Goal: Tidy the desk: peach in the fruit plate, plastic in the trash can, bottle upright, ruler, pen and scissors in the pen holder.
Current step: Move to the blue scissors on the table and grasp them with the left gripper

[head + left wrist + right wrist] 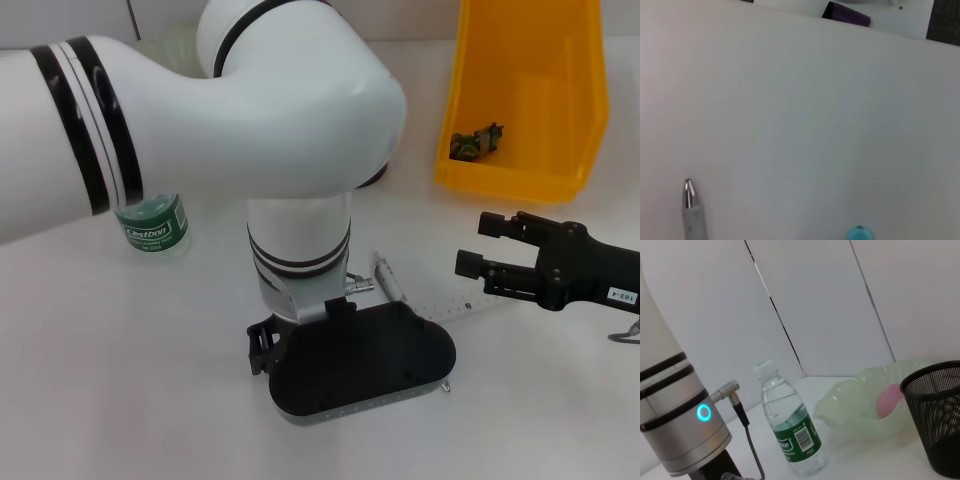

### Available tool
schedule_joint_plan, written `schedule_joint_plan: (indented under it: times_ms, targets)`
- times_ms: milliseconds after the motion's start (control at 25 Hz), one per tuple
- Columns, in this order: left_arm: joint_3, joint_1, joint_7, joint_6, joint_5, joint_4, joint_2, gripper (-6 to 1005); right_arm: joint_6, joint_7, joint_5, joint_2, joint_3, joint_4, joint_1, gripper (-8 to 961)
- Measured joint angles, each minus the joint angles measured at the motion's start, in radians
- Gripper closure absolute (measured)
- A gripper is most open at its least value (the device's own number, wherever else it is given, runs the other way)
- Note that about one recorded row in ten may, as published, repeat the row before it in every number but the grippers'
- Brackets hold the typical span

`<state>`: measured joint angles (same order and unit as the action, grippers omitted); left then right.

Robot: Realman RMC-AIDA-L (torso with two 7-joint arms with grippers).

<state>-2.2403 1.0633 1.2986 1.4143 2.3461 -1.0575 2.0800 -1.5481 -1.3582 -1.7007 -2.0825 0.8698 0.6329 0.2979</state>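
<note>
The left gripper (262, 350) is parked low over the desk (120, 380), fingers mostly hidden, so its grip can't be judged. The right gripper (478, 246) is held wide open, empty. The pen (386, 278) and ruler (462, 303) are seen lying between them.
</note>
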Motion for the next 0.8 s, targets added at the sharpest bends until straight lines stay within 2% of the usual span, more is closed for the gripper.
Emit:
schedule_joint_plan:
  times_ms: [440,640,800]
  targets:
    - [-0.006,-0.002,0.010,0.006,0.009,-0.004,0.000,273,0.001,-0.002,-0.004,-0.001,0.001,-0.010,0.011,158]
    - [-0.012,-0.002,0.012,0.009,0.010,-0.005,0.000,482,-0.005,-0.002,-0.006,-0.002,0.001,-0.011,0.012,159]
    - [-0.022,-0.007,0.012,0.007,0.010,-0.006,0.000,583,-0.007,-0.010,-0.008,-0.002,0.001,-0.012,0.011,159]
